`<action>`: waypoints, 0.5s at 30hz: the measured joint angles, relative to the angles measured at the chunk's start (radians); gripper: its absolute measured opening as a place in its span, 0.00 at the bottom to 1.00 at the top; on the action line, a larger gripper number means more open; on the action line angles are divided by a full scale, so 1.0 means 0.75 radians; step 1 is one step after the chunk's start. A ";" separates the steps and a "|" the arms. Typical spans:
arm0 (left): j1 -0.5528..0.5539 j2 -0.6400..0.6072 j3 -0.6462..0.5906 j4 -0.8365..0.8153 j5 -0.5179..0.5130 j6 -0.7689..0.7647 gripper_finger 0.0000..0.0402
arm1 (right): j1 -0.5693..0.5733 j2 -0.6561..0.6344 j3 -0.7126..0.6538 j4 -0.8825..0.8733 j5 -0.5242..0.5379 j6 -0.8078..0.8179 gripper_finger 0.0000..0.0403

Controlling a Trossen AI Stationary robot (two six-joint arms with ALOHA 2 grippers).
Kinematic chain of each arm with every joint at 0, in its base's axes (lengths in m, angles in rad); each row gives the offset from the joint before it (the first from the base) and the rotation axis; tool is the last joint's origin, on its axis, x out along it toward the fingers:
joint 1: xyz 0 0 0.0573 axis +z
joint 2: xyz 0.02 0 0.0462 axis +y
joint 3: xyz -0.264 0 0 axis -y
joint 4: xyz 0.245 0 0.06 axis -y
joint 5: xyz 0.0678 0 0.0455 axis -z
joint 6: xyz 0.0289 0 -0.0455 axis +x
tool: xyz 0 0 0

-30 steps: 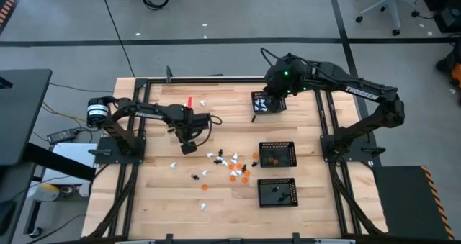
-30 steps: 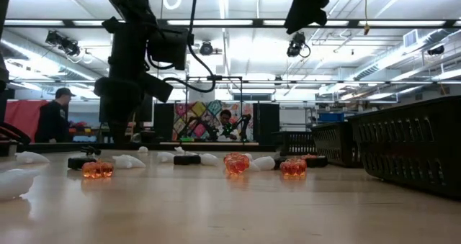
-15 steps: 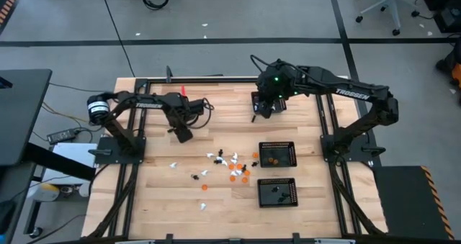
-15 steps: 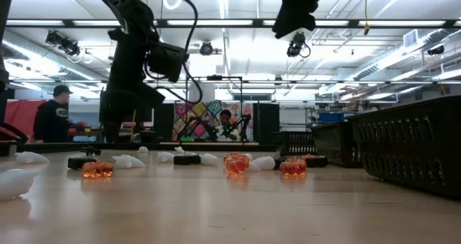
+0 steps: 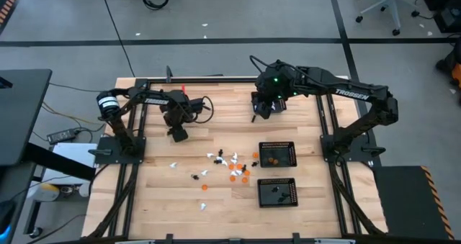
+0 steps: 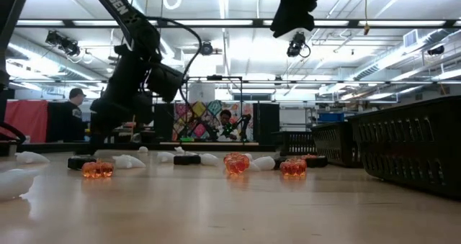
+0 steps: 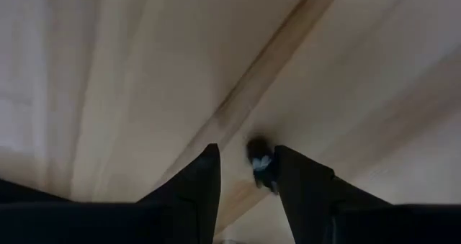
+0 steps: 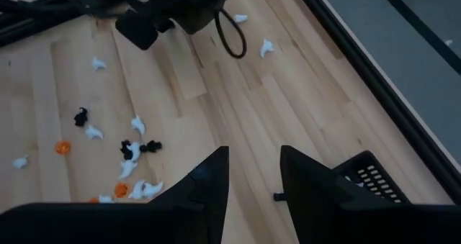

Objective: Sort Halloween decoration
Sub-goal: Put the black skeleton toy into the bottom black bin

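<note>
Figures [image 5: 230, 165] sit scattered left of the middle tray [image 5: 278, 154]: tiny, light, hard plastic, so pinch across the body. My left hand [image 5: 178, 134] hangs open, empty; right hand [image 5: 261, 111] open too, above the far tray.

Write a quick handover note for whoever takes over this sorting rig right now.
Left gripper: open, over bare wood at the table's left; a small dark figure shows between its fingers.
Right gripper: jaws apart, empty, raised over the far tray.
Done: some pieces in the middle tray and near tray.
Left: the scattered white, orange and black figures mid-table.
</note>
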 joint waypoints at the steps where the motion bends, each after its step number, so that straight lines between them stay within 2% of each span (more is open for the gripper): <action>1: -0.001 0.013 -0.002 -0.002 -0.001 0.004 0.35 | 0.000 0.000 0.000 0.000 0.000 0.000 0.32; 11: 0.000 0.050 0.001 -0.029 -0.002 0.005 0.33 | 0.000 0.000 0.000 0.002 0.001 -0.012 0.32; 15: 0.008 0.050 -0.007 -0.031 0.089 0.011 0.32 | -0.001 0.000 0.000 0.005 0.002 -0.027 0.32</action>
